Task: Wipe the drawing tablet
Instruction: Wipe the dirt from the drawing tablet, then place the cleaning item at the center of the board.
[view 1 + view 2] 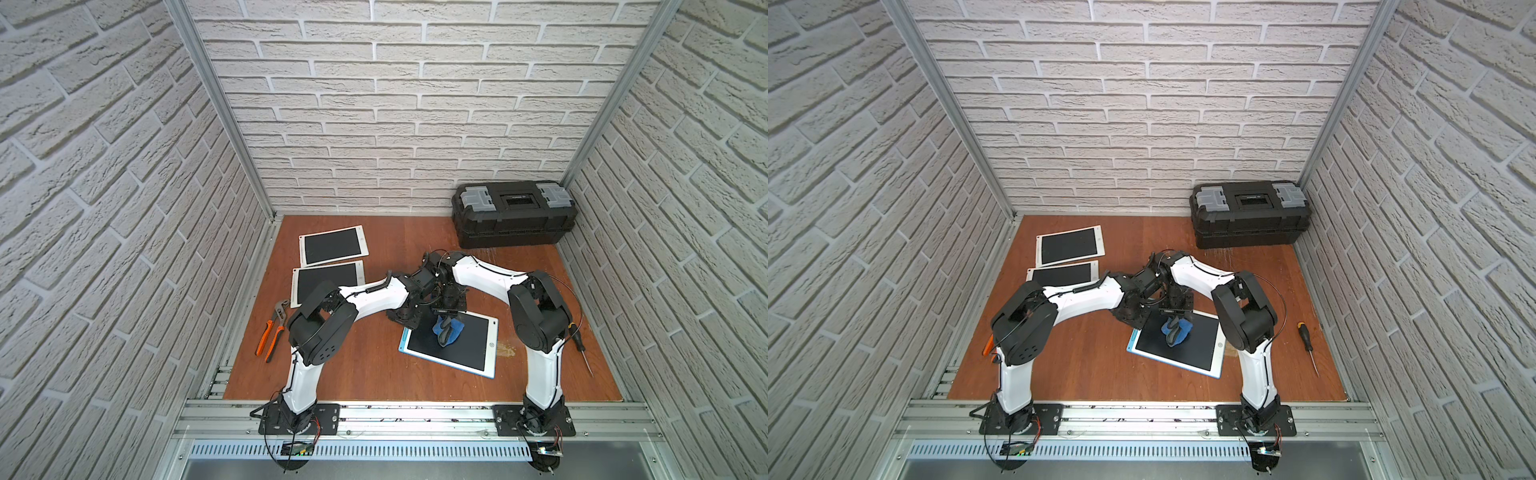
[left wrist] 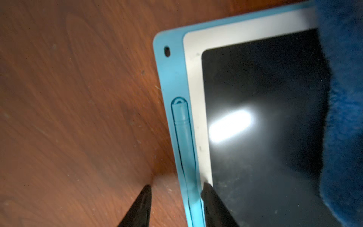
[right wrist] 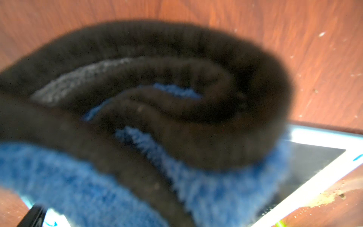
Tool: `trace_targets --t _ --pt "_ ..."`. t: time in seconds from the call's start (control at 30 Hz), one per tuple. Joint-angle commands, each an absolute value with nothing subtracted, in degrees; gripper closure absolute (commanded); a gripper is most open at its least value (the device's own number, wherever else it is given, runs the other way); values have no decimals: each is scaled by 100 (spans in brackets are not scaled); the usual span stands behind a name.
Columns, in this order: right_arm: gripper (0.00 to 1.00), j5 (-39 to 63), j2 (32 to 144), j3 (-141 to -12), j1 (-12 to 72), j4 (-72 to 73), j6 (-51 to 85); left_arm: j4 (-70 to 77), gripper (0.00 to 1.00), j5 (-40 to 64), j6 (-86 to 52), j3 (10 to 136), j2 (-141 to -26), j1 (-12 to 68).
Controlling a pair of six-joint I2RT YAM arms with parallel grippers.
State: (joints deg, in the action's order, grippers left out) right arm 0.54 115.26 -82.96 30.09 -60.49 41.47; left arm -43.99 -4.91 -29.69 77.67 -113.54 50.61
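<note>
Cloth (image 3: 225,186): blue and dark fleece is seen bunched against the right wrist camera; in both top views it is hung down onto the black screen.
Right gripper (image 1: 445,322): jaws are closed tight on the cloth's top, which is pinched from above.
Drawing tablet (image 1: 465,353): blue-framed with a white bezel, it is laid flat on the wooden table (image 1: 353,374), between the two arms.
Stylus (image 2: 183,133): it is clipped into a slot along the tablet's blue edge.
Left gripper (image 2: 177,206): jaws are spread astride that edge; one fingertip (image 2: 144,208) is seen over the table, its mate over the bezel; contact cannot be told.
White-framed tablets (image 1: 333,245): two are laid at the far left.
Pliers (image 1: 272,328): orange-handled, laid beside the left arm.
Screwdriver (image 1: 1308,345): laid near the right edge.
Toolbox (image 1: 514,214): black, closed, set in the far right corner.
</note>
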Motion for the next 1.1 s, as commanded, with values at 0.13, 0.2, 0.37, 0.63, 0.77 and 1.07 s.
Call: trace_targets --t 0.13,0.2,0.37,0.63,0.77,1.07 --pt "98 -132 11783 -7843 2734 -5880 4018 -5269 56 -838 -2705 6903 -12195 5186" --pt "98 -153 11723 -7728 2548 -5880 3961 -5174 57 -792 -2731 6784 -12199 5169" --pt "98 -366 11497 -7451 2023 -5971 3818 -5018 57 -749 -2742 6595 -12156 5081" --pt "98 -935 10922 -6923 806 -6232 3903 -4832 57 -729 -2699 6343 -12035 4925" --pt "98 -2153 10480 -6940 283 -6983 4660 -4799 57 -756 -2707 6252 -11928 4889" --pt "98 -3032 9539 -7242 167 -7481 5107 -4656 57 -818 -2777 5929 -11577 4741"
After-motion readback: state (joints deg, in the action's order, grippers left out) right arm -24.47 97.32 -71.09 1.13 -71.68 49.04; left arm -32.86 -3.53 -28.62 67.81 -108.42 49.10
